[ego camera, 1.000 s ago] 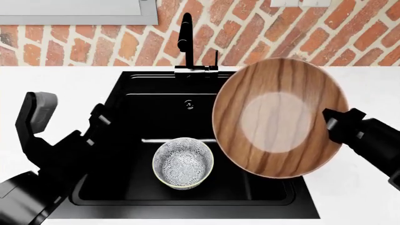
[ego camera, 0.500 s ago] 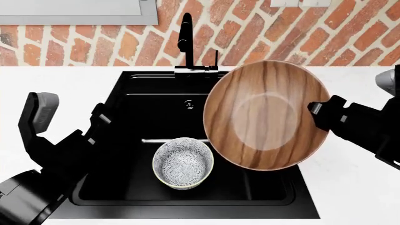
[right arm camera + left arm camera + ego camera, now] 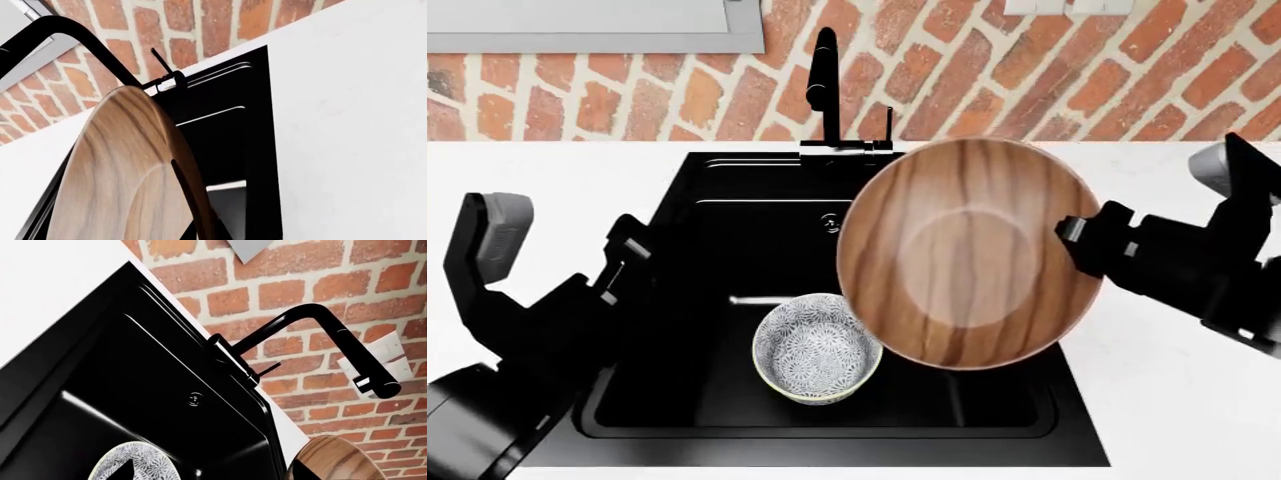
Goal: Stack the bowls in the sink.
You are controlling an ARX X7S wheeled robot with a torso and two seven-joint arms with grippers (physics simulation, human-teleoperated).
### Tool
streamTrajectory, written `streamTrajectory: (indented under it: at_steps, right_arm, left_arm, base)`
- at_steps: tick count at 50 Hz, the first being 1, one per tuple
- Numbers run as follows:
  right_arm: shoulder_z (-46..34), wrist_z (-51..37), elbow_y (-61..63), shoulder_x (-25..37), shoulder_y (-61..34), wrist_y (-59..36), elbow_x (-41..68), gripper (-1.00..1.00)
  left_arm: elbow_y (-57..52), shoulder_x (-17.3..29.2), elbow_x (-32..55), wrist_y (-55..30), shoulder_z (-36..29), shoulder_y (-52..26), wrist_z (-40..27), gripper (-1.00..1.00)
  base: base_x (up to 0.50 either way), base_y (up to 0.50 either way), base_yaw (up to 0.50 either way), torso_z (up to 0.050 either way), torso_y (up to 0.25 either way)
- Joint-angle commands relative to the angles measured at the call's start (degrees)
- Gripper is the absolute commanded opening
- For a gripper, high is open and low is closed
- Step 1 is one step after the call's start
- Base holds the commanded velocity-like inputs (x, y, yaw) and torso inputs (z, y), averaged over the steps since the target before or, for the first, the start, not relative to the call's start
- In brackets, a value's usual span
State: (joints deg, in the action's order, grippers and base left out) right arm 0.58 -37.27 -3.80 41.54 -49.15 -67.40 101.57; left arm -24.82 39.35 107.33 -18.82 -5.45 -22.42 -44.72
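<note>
- Mid-task at the kitchen sink (image 3: 681, 300): the right pincer (image 3: 1081, 245) grips the rim of the wide brown wood-grain bowl (image 3: 968, 255), holding it tilted in the air over the basin's right half, its inside turned toward the head camera.
- The smaller white bowl with grey floral pattern (image 3: 817, 348) sits upright on the sink floor, near the front, just beside and below the lifted bowl's lower left edge; the two are not yet stacked.
- The left pincer (image 3: 627, 250) hangs over the sink's left rim and carries nothing; whether its jaws are spread or pressed together cannot be told from these views.
- The black faucet (image 3: 822, 85) stands behind the basin against the brick wall (image 3: 988, 70), clear of the raised bowl; the white bench (image 3: 1174, 420) flanks the sink on both sides.
- Done so far, by the look of it: one bowl is lifted and carried over the basin.
- Left to do, as a judgement: bring the two bowls together in the sink. The smaller, deeper bowl would nest more naturally inside the wide one, so the order of stacking remains an open question.
</note>
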Motion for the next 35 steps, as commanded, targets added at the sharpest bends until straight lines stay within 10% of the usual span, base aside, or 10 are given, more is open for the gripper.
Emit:
streamTrajectory:
  at_steps: [1,35]
  right_arm:
    - [-2.22,1.24,-1.89,-1.79,-2.03,-0.15,-0.80,-1.00]
    - [-8.14,5.98,-8.95,-7.29,-7.13,0.86,-6.01,-1.00]
  left_arm:
    - [-0.55,0.22,0.14,0.25,0.22,-0.40,-0.88,1.00]
    - [0.44,-0.02,-0.61,0.41,-0.36,-1.15,-1.22,1.00]
  base:
    - [0.00,0.00,0.00,0.000,0.000]
    - [0.00,0.00,0.00,0.000,0.000]
